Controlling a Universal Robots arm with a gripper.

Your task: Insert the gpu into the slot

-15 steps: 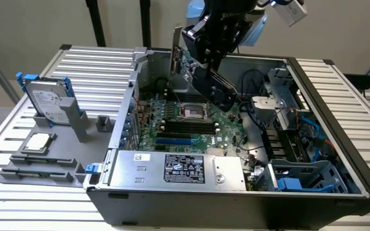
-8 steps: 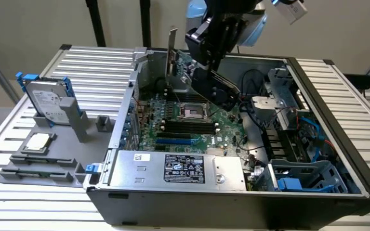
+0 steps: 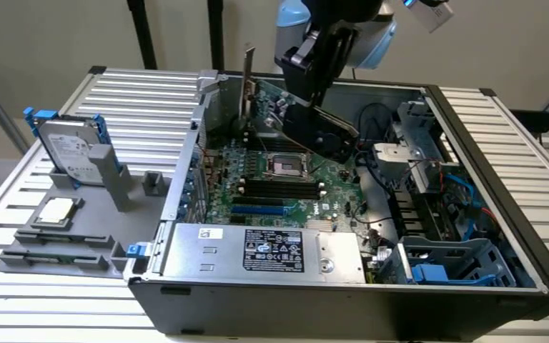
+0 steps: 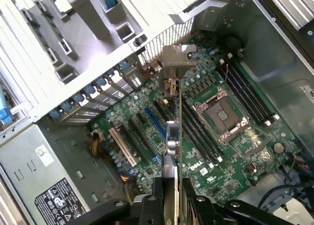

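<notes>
My gripper [image 3: 314, 86] hangs above the open computer case and is shut on the gpu [image 3: 324, 128], a flat black card with a metal bracket [image 3: 249, 75] at one end. The card is tilted and held in the air over the motherboard, apart from it. In the wrist view the gpu [image 4: 171, 136] is edge-on, its bracket [image 4: 177, 58] at the far end, and my fingers [image 4: 156, 205] clamp it from both sides. The slot [image 3: 258, 211], a bright blue strip, lies bare on the board near the power supply. In the wrist view the slot [image 4: 154, 122] sits just beside the card's edge.
A silver-labelled power supply box [image 3: 255, 250] fills the case's near side. The CPU socket [image 3: 284, 166] and black memory slots [image 3: 277, 189] sit mid-board. Cables and a blue drive cage [image 3: 446, 266] crowd the exterior view's right. A hard drive [image 3: 69, 153] stands outside the case.
</notes>
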